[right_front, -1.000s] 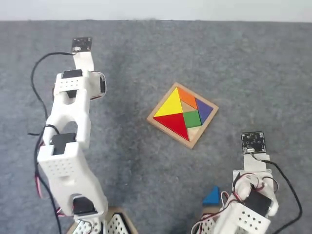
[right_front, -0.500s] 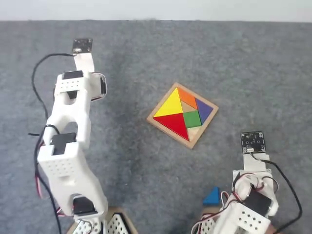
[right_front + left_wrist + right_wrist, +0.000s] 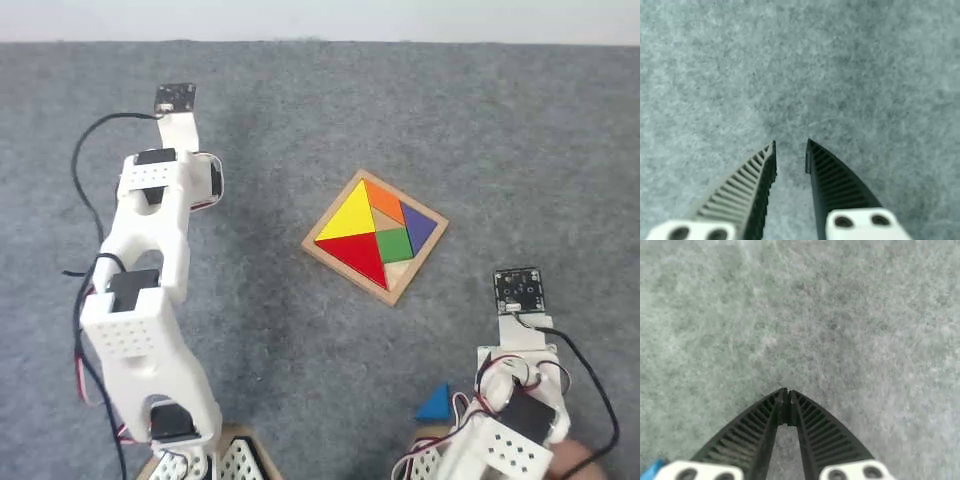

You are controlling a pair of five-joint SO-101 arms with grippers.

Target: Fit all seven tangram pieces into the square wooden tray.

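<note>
High view: blue triangle (image 3: 434, 403) on grey felt surface (image 3: 300, 340), beside right arm (image 3: 512, 405) base, well apart from tray. Right jaws together, empty. Mid-surface: square wooden tray (image 3: 400, 270) holds yellow triangle (image 3: 350, 215), red triangle (image 3: 360, 255), orange piece (image 3: 383, 200), green square (image 3: 394, 243), purple piece (image 3: 417, 226). Far left: left arm (image 3: 150, 250) outstretched, jaws slightly apart, empty.

Left arm (image 3: 140, 300): white moulded shell, dotted perforated panel near the base, black servo blocks at the joints. A black cable (image 3: 78, 160) loops along one side, with a red wire lower down. Small black circuit board (image 3: 175, 97) on a white bracket at the far end.

Right arm (image 3: 510, 430): same white shell and perforated panel, black cable, bunched red and white wires, matching board.

Fingers (image 3: 835, 180), both arms: black, ribbed, tapering to points, on white mounts with dark screw holes.
</note>
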